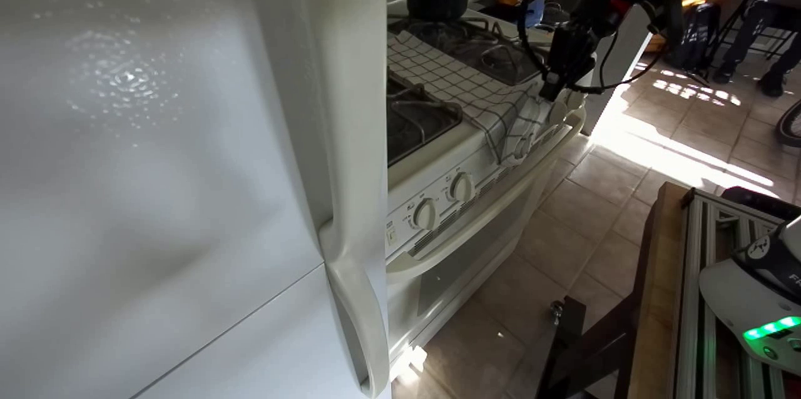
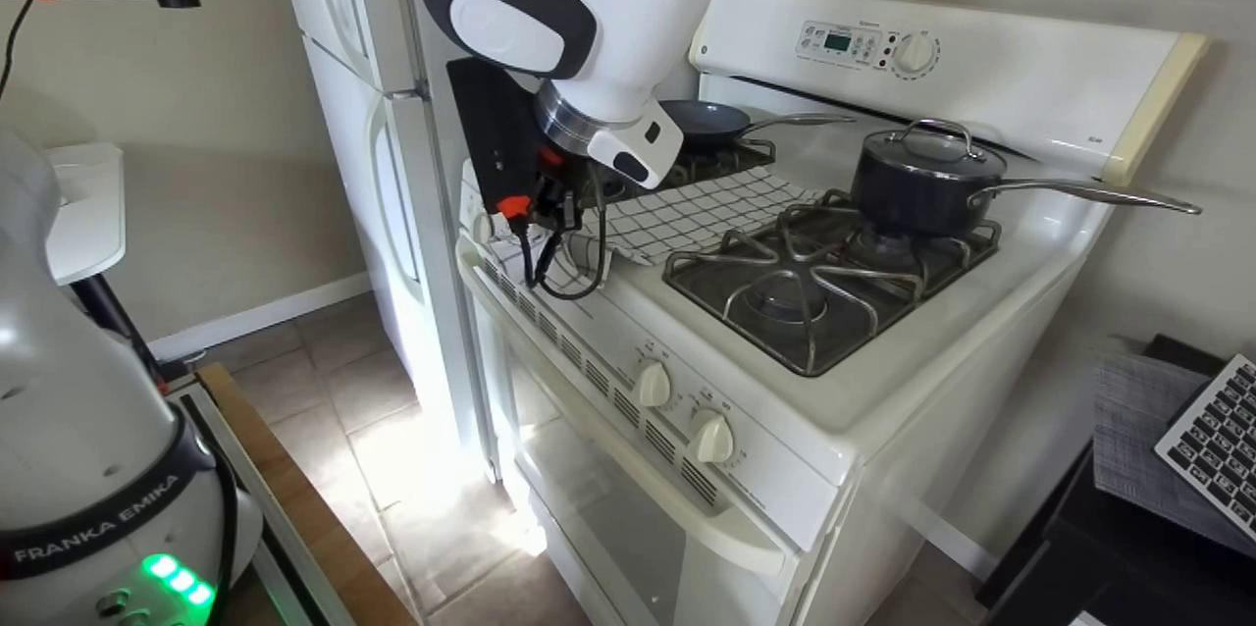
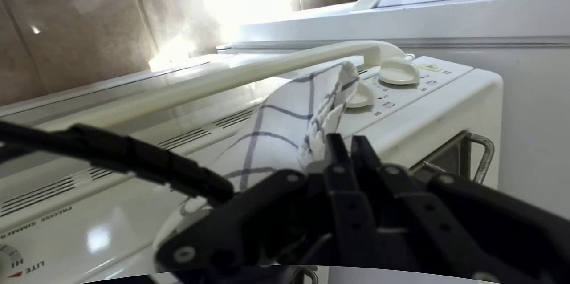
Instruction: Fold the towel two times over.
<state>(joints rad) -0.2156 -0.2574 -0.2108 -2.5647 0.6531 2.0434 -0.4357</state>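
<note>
The towel (image 1: 454, 77) is white with dark check lines. It lies over the middle of the stove top, between the burners, in both exterior views (image 2: 702, 212). Its near end drapes over the stove's front edge onto the control panel. In the wrist view the hanging end of the towel (image 3: 278, 126) is bulged, with a bunched, wrinkled edge. My gripper (image 3: 349, 141) points down at this front end, also in an exterior view (image 1: 549, 94). Its fingers have a narrow gap; whether there is cloth between them is unclear. The towel reaches up to the left finger in the wrist view; contact is unclear.
A lidded pot (image 2: 913, 180) stands on a back burner and a skillet (image 2: 702, 121) on the other back burner. Metal grates (image 2: 785, 287) flank the towel. Control knobs (image 3: 398, 71) and the oven handle (image 3: 200, 88) project at the front. The fridge (image 1: 156, 211) stands beside the stove.
</note>
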